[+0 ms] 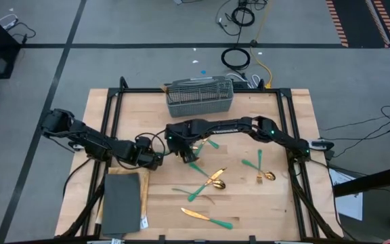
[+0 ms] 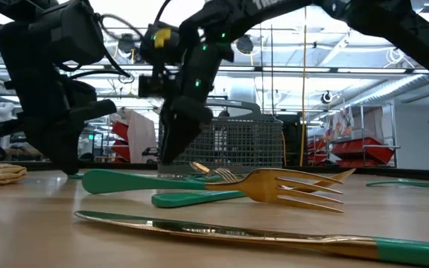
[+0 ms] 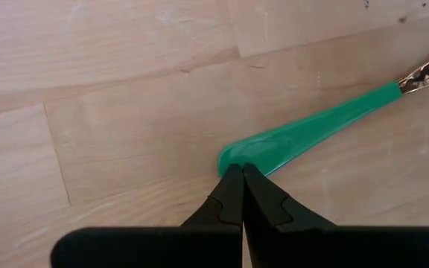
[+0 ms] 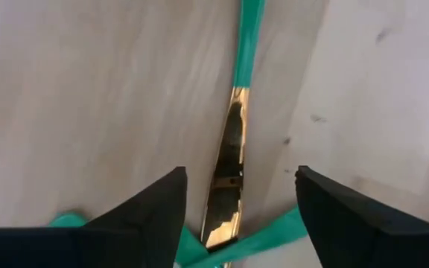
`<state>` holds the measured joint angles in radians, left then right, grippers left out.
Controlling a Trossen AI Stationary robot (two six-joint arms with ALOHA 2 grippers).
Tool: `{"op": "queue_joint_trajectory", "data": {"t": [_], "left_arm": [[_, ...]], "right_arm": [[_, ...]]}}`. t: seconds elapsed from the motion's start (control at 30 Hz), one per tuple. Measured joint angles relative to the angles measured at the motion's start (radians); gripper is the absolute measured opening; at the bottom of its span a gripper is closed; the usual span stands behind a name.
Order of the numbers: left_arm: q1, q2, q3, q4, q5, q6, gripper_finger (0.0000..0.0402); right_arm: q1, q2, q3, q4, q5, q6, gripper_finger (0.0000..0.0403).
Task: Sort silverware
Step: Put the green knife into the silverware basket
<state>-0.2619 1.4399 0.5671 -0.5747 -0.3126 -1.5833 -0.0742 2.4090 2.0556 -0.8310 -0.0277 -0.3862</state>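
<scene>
Right gripper (image 4: 240,201) hangs low over the middle of the pale wooden table (image 1: 263,203), its two dark fingers (image 4: 151,212) spread wide on either side of a gold-bladed knife with a thin teal-green handle (image 4: 229,167) that lies flat on the wood, gripping nothing. Left gripper (image 3: 240,193) sits near the dark grey flat slab (image 1: 122,202), fingers pressed together with their tips at the rounded end of that same teal-green handle (image 3: 311,130), not holding it. More gold-and-teal pieces lie scattered in front of the grey wire mesh basket (image 1: 200,97). I judge the cutlery light, rigid and slick, lying almost flush with the table, so pinching across the narrow neck where blade meets handle looks the surest hold.
</scene>
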Motion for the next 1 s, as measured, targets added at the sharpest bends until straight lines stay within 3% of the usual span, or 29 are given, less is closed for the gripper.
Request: {"op": "queue_joint_trajectory", "data": {"t": [0.4, 0.63, 0.8, 1.0], "left_arm": [[0.000, 0.003, -0.004, 0.092, 0.007, 0.068, 0.0000], [0.000, 0.006, -0.003, 0.105, 0.005, 0.079, 0.0000], [0.000, 0.005, -0.003, 0.105, -0.001, 0.081, 0.0000], [-0.001, 0.005, -0.003, 0.105, -0.013, 0.106, 0.0000]], "right_arm": [[0.000, 0.057, 0.003, 0.038, -0.004, -0.002, 0.0239], [-0.003, 0.107, 0.008, 0.017, -0.016, 0.028, 0.0215], [-0.003, 0.120, 0.009, 0.013, -0.019, 0.038, 0.0170], [0.002, 0.134, 0.007, 0.010, -0.029, 0.047, 0.0077]]}}
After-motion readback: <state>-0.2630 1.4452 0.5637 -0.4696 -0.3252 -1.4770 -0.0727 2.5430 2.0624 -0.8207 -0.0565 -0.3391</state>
